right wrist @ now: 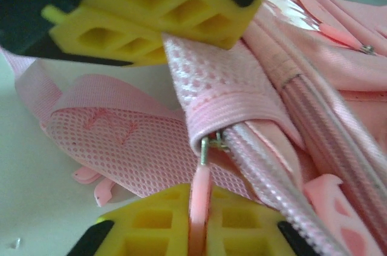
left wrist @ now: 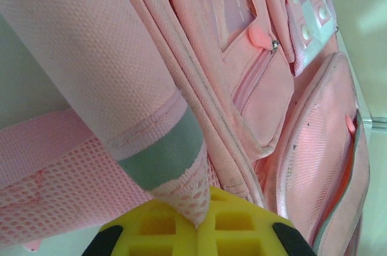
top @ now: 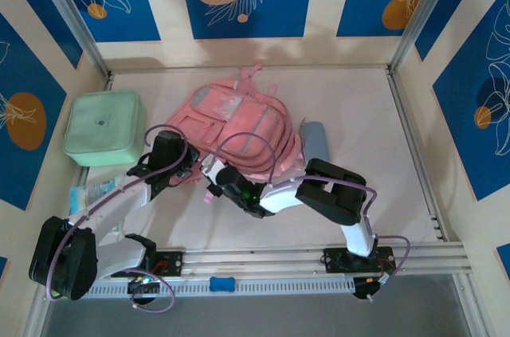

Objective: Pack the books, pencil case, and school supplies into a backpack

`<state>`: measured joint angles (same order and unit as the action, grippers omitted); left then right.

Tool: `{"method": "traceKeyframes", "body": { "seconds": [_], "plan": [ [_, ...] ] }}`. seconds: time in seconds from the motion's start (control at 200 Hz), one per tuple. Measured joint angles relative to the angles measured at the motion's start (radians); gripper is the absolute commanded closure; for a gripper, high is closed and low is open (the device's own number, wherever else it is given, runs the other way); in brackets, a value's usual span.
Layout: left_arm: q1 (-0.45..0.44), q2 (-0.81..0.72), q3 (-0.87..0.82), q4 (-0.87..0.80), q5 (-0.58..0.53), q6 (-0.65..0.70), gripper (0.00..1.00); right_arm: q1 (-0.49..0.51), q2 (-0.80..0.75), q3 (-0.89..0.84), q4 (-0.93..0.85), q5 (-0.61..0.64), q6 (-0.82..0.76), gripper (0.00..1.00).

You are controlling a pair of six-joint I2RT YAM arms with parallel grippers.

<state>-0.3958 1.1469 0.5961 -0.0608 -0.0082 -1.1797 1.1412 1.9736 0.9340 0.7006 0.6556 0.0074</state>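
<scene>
From above, the backpack point(top: 231, 126) lies flat in the middle of the counter point(top: 358, 106), pockets up. The pencil case point(top: 316, 142) lies just beside its right edge, and a green box point(top: 103, 127) sits near its left. Your left arm point(top: 111, 201) and right arm point(top: 335, 193) both reach to the backpack's near edge, with their wrists close together.

At the left wrist, the left fingers point(left wrist: 151, 232) are together, clamped on a mesh tab point(left wrist: 175, 186) with a grey band at the backpack's edge.

At the right wrist, the right fingers point(right wrist: 151, 232) are closed on the pink zip pull point(right wrist: 199, 192). The pull hangs from the slider, where the zip runs in under that same tab. The left fingers show just above, pinching the tab.

Here is what could go wrong:
- **Pull slipping:** The pull is thin and you seem to hold it only by its end. If you draw at an angle to the zip, it will likely slide out.
- **Backpack dragging:** If the left hold on the soft mesh gives, the whole backpack will probably drag along instead of opening. It could then shove the pencil case.
- **Slider snagging:** The tab's fabric overlaps the slider, so it may snag at the start.
- **Wrists colliding:** With the wrists this close, a wide sweep could knock one against the other.
</scene>
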Motion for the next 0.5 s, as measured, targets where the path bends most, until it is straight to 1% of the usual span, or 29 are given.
{"method": "traceKeyframes", "body": {
  "seconds": [0.055, 0.275, 0.5],
  "plan": [
    [0.000, 0.000, 0.000, 0.000, 0.000, 0.003, 1.00, 0.000, -0.007, -0.001, -0.010, 0.001, 0.004, 1.00],
    [-0.006, 0.000, 0.001, -0.008, 0.011, 0.006, 1.00, 0.009, -0.068, -0.024, -0.092, 0.000, 0.057, 1.00],
    [-0.010, 0.003, 0.031, -0.053, 0.014, 0.035, 1.00, 0.011, -0.190, -0.065, -0.280, -0.028, 0.193, 1.00]
  ]
}}
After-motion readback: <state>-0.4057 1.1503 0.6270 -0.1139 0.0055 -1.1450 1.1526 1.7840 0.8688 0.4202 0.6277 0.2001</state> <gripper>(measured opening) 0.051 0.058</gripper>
